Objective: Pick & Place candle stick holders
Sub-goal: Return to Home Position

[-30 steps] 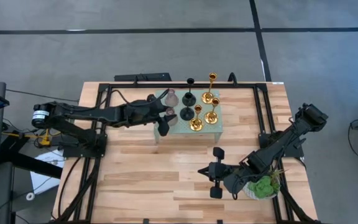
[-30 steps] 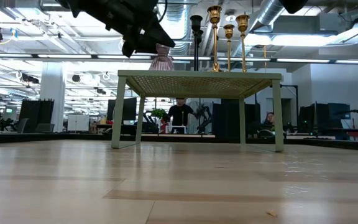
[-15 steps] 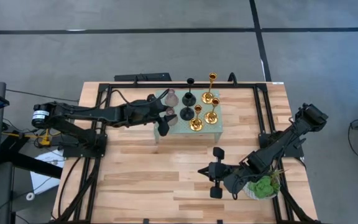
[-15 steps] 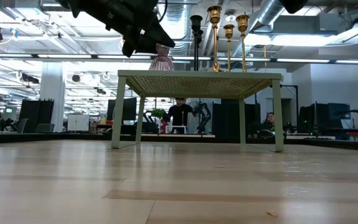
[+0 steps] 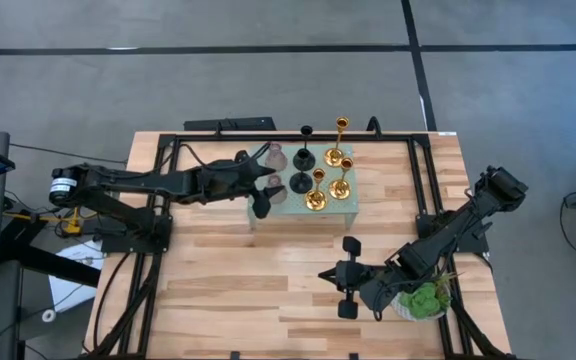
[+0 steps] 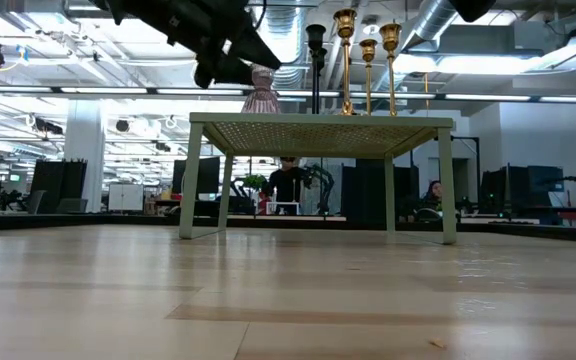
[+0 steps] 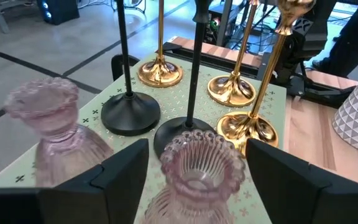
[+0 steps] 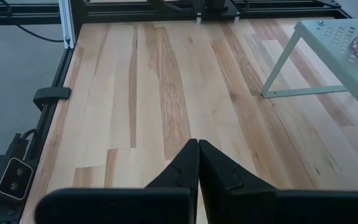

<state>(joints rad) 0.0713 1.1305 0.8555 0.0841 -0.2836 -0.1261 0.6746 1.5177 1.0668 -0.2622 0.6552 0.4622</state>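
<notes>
Seven candle stick holders stand upright on their round bases on a small green table (image 5: 350,212): two pink (image 5: 276,157), two black (image 5: 304,157) and three gold (image 5: 340,185). My left gripper (image 5: 266,192) is open over the green table's left part. Its fingers stand on either side of the nearer pink holder (image 7: 197,168) without touching it. The other pink holder (image 7: 48,124) stands beside it. My right gripper (image 5: 324,272) is shut and empty, high over the wooden table near its front right.
A green plant in a white pot (image 5: 426,300) stands at the front right, beside my right arm. The black holders (image 7: 129,112) and the gold holders (image 7: 232,90) stand just to the right of the pink ones. The wooden table top (image 8: 166,93) lies bare ahead of my right gripper.
My left gripper has risen a little by the nearer pink holder, whose top now shows in the low view. The holders have kept still.
</notes>
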